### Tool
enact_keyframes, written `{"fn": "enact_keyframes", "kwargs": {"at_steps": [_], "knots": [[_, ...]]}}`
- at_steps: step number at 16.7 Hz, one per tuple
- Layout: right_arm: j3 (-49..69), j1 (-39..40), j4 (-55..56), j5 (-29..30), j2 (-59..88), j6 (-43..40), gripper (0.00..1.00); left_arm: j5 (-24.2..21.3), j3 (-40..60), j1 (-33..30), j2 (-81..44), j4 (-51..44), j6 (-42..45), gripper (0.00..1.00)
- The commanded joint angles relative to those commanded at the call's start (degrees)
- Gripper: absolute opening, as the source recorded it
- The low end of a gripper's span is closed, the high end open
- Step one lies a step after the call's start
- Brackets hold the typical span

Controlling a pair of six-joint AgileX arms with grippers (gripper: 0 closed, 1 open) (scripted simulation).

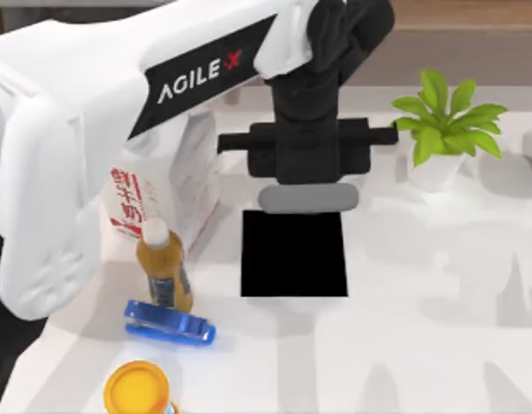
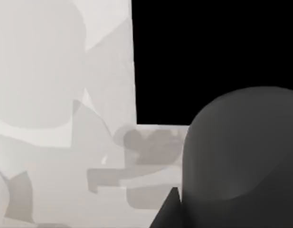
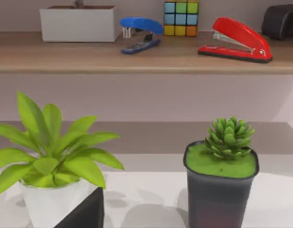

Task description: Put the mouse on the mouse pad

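Observation:
The mouse [image 1: 308, 197] is a grey rounded oval hanging just over the far edge of the mouse pad [image 1: 293, 254], a flat black square in the middle of the table. My left gripper [image 1: 309, 168] is directly above the mouse and shut on it. In the left wrist view the mouse [image 2: 241, 152] bulges large and dark close to the camera, with the mouse pad [image 2: 212, 57] beyond it and its shadow on the white table. My right arm is parked, and a dark part of my right gripper [image 3: 84, 213] edges into the right wrist view.
Left of the pad stand a milk carton [image 1: 166, 185], an amber bottle [image 1: 165, 267], a blue stapler [image 1: 171, 323] and an orange-lidded jar [image 1: 138, 388]. A leafy potted plant [image 1: 442, 129] stands at the back right. A dark potted succulent [image 3: 222, 175] and a shelf [image 3: 137, 57] lie beyond.

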State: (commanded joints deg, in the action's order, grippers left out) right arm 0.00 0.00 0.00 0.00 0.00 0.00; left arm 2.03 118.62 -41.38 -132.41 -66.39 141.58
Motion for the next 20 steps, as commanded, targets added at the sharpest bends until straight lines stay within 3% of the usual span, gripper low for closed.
{"fn": "enact_keyframes", "kwargs": {"at_steps": [11,20], "knots": [[0.00,0.00,0.00,0.00,0.00,0.00,1.00,-2.25,-4.65,0.28,-4.75,-0.65,0.38,0.00],[0.00,0.00,0.00,0.00,0.00,0.00,1.00,-2.25,-4.65,0.28,-4.75,-0.65,0.38,0.68]]}}
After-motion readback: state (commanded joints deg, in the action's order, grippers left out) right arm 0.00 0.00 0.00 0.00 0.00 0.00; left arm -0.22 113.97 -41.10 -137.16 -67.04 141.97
